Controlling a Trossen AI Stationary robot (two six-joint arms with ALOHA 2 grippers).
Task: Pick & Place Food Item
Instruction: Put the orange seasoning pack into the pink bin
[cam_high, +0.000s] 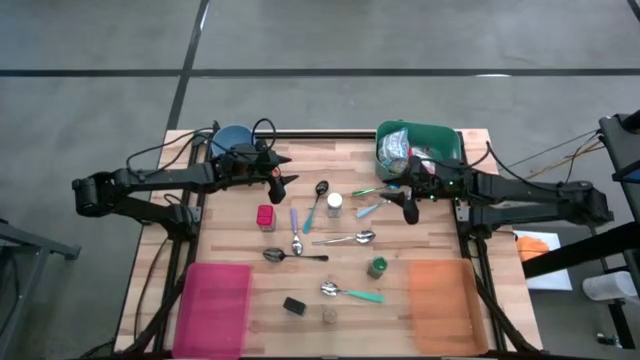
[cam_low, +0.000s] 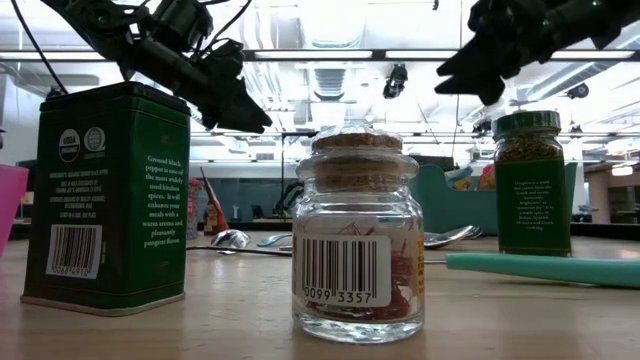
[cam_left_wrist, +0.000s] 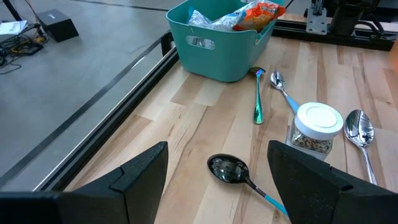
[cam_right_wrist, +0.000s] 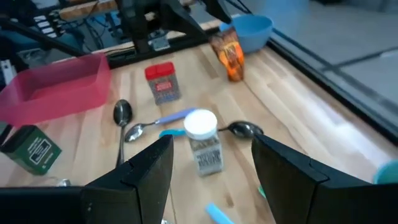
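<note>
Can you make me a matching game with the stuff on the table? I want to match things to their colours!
Things:
1. tray at the table's front left
2. tray at the table's front right
3. bin holding food packets
4. lid of the small jar in the middle

Colours:
A. white
B. pink
C. green
D. orange

Pairs: 1-B, 2-D, 3-C, 4-A
</note>
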